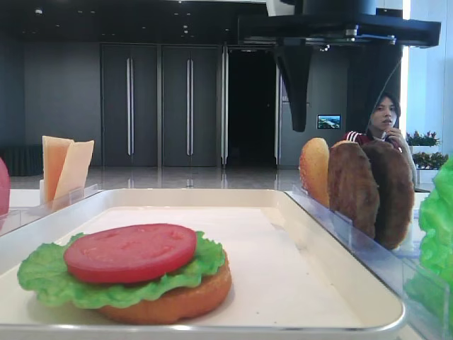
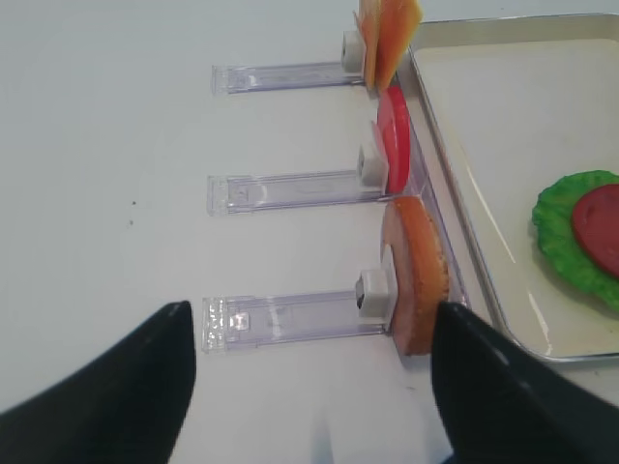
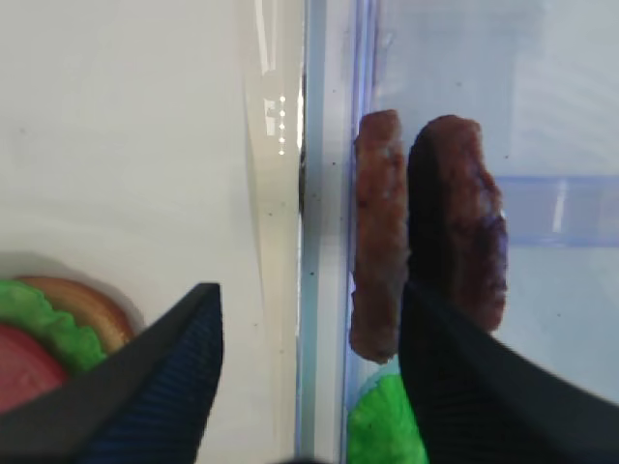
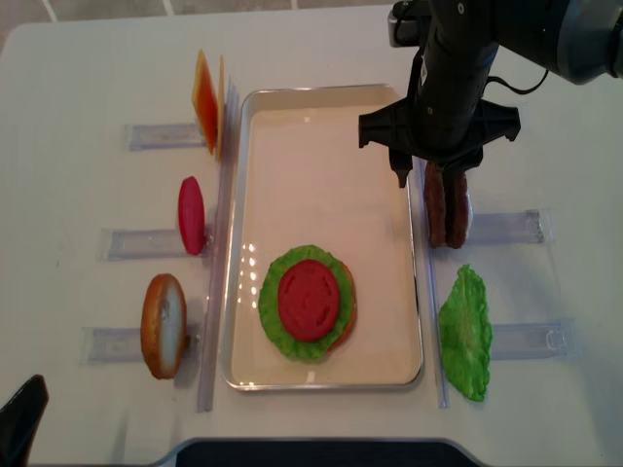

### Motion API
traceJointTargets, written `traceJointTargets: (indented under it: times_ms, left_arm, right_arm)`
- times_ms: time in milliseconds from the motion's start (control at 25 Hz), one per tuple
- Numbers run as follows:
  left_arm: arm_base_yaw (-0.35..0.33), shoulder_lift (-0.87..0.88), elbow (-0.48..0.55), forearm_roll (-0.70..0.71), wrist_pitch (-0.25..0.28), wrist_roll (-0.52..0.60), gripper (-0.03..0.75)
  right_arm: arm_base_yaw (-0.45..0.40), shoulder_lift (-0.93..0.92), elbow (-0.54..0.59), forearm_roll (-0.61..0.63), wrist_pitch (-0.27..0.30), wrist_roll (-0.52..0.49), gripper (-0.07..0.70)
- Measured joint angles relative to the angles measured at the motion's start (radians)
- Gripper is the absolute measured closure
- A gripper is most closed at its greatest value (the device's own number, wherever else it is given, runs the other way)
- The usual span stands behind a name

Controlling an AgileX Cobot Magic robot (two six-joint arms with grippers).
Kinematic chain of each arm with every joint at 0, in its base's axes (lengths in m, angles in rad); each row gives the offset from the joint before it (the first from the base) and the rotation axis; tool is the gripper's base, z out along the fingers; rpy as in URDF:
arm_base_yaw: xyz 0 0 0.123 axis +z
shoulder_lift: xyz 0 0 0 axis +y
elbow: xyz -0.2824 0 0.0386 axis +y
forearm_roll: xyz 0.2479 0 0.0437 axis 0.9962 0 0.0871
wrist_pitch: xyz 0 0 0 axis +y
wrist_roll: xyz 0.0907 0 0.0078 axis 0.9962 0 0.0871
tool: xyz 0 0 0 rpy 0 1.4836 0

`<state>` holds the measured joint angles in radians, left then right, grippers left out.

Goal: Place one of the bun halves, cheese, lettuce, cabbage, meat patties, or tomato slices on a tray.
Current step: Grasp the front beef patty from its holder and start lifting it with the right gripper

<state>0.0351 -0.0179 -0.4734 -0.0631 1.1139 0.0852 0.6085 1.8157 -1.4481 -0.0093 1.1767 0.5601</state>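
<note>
The cream-white tray (image 4: 248, 224) holds a stack: a bun half (image 1: 177, 301), lettuce (image 4: 277, 316) and a tomato slice (image 4: 310, 299). Two meat patties (image 4: 446, 206) stand on edge in a clear holder right of the tray. My right gripper (image 3: 309, 300) hangs open over them. One of its fingers (image 3: 174, 367) is over the tray; the other is at the far patty (image 3: 469, 222), with the near patty (image 3: 379, 232) between them. My left gripper (image 2: 314, 319) is open above the table beside an upright bun half (image 2: 416, 275). A tomato slice (image 2: 392, 150) and cheese (image 2: 387, 34) stand further back.
Clear plastic holders (image 2: 290, 314) lie along both sides of the tray. A loose lettuce leaf (image 4: 465, 331) rests in the near right holder. Another bun half (image 1: 315, 170) stands behind the patties. A person (image 1: 386, 124) sits beyond the table.
</note>
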Motion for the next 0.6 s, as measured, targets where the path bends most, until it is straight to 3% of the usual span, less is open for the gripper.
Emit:
traceJointTargets:
  times_ms: [600]
  left_arm:
    - [0.0, 0.0, 0.0, 0.0, 0.0, 0.0, 0.136]
  right_arm:
    - [0.0, 0.0, 0.0, -0.044, -0.004, 0.0, 0.216]
